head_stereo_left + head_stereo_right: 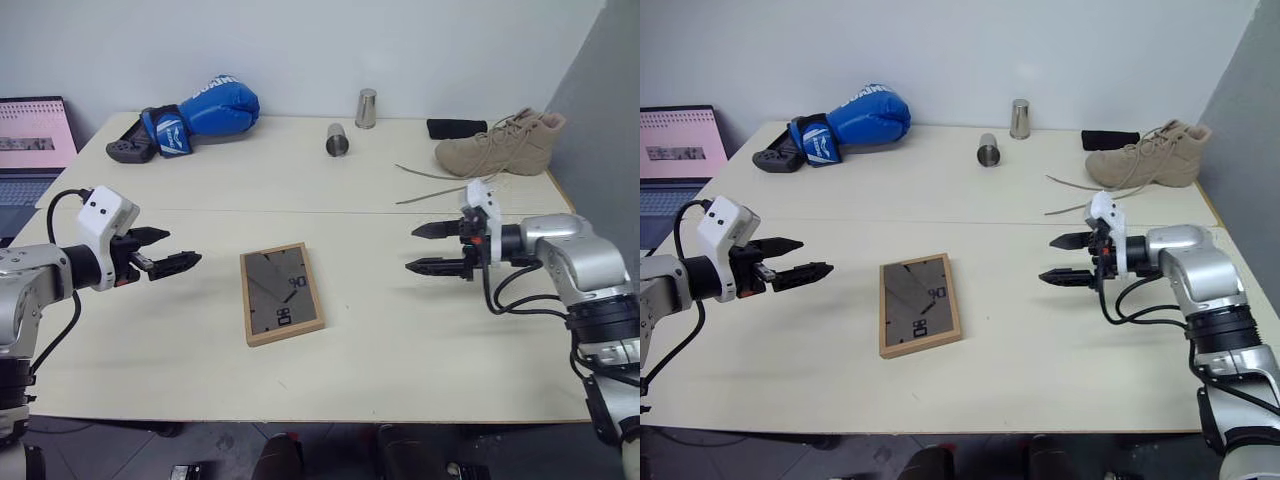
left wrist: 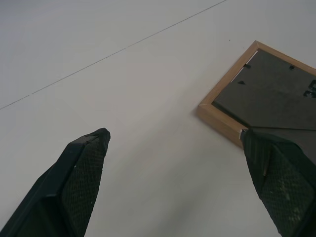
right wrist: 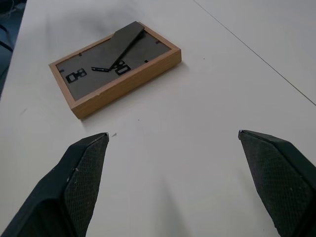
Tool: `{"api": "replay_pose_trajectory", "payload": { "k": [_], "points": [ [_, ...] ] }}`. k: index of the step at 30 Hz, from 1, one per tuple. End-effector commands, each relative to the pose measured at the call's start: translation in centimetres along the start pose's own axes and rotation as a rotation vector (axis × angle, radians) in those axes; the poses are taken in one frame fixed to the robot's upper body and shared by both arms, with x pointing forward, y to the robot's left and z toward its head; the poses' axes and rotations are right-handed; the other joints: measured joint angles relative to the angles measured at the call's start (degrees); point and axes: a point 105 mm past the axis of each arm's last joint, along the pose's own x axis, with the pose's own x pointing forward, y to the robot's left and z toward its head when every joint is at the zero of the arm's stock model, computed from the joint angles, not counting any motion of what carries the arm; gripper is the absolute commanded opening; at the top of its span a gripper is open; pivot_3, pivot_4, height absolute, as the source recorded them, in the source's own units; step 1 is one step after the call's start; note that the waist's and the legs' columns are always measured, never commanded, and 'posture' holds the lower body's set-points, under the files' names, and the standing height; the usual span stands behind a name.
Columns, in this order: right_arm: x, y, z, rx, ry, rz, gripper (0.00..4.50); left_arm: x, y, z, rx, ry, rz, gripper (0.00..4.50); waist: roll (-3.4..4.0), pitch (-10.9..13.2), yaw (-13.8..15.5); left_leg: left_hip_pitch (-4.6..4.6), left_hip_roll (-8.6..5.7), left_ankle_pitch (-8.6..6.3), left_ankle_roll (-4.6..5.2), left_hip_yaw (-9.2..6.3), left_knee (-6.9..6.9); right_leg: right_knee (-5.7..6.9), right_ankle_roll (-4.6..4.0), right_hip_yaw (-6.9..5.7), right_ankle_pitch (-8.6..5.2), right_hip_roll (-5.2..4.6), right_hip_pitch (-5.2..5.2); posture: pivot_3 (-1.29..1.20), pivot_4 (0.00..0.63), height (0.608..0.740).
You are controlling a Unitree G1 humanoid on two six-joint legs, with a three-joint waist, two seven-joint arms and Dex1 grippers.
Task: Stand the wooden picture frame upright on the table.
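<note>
Surface (image 1: 400, 340): pale cream, with a seam running across its middle.
Picture frame (image 1: 281, 293): lies flat, dark back panel up, on the near half of the surface between the two grippers, touching neither.
Left gripper (image 1: 168, 250): jaws spread wide, holding nothing, hovers left of the frame.
Right gripper (image 1: 428, 248): jaws spread wide, empty, hovers right of the frame.

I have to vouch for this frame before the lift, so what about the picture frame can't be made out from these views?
- The wooden picture frame lies back up on the table, hiding its picture side in both eye views.
- Left wrist view: the picture's edge cuts the frame off; a finger covers one corner.
</note>
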Motion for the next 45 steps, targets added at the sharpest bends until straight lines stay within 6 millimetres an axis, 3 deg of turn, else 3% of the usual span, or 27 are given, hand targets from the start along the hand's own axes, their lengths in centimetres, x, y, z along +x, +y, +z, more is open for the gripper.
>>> {"api": "replay_pose_trajectory", "payload": {
  "k": [1,6,11,18,19,31,45],
  "points": [
    [1.7,0.3,0.2,-0.038,-0.017,0.0,4.31,0.2,-0.3,-0.3,0.038,0.003,0.002,3.85,0.0,0.0,0.0,0.0,0.0,0.0,0.0,0.0,0.0,0.0,0.0,0.0,0.0,0.0,0.0,0.0,0.15,0.74],
    [4.8,1.7,-1.7,-0.072,0.027,0.024,3.11,2.1,-1.4,-1.5,0.039,0.013,-0.015,2.66,0.0,0.0,0.13,-0.01,0.0,0.0,0.0,-0.01,0.02,0.0,0.0,-0.01,0.0,-0.01,0.0,0.0,0.15,0.74],
    [6.3,2.3,-2.8,-0.101,0.057,0.034,1.74,4.2,-2.7,-2.1,0.061,0.022,-0.048,1.43,-0.01,-0.01,0.22,-0.04,-0.02,0.0,0.0,-0.01,0.06,0.02,0.0,-0.01,0.01,-0.02,0.01,0.0,0.15,0.74],
    [8.3,3.7,-3.4,-0.175,0.088,0.066,0.16,7.1,-4.2,-2.6,0.085,0.035,-0.109,0.02,-0.01,-0.01,0.18,-0.02,-0.01,0.0,0.0,-0.02,0.07,0.05,-0.01,-0.01,0.01,-0.01,0.01,0.0,0.15,0.74],
    [8.7,3.9,-3.5,-0.187,0.094,0.069,0.03,7.5,-4.4,-2.6,0.089,0.036,-0.116,0.0,-0.01,-0.01,0.18,-0.01,-0.01,0.0,0.0,-0.02,0.07,0.05,0.0,-0.02,0.01,0.0,0.01,0.0,0.15,0.74],
    [11.4,6.7,-2.4,-0.209,0.058,0.155,0.03,9.7,-5.9,-2.3,0.117,0.031,-0.202,0.0,-0.02,-0.01,0.16,-0.02,-0.03,0.0,-0.01,-0.06,0.09,0.08,-0.01,-0.05,0.01,-0.01,0.02,0.0,0.15,0.74],
    [11.8,8.1,-1.3,-0.162,0.023,0.234,0.03,11.4,-6.4,-1.4,0.122,0.0,-0.213,0.0,-0.02,-0.02,0.17,-0.01,-0.03,0.01,-0.01,-0.1,0.12,0.09,-0.01,-0.09,0.01,-0.01,0.05,0.0,0.15,0.74]
  ]
}}
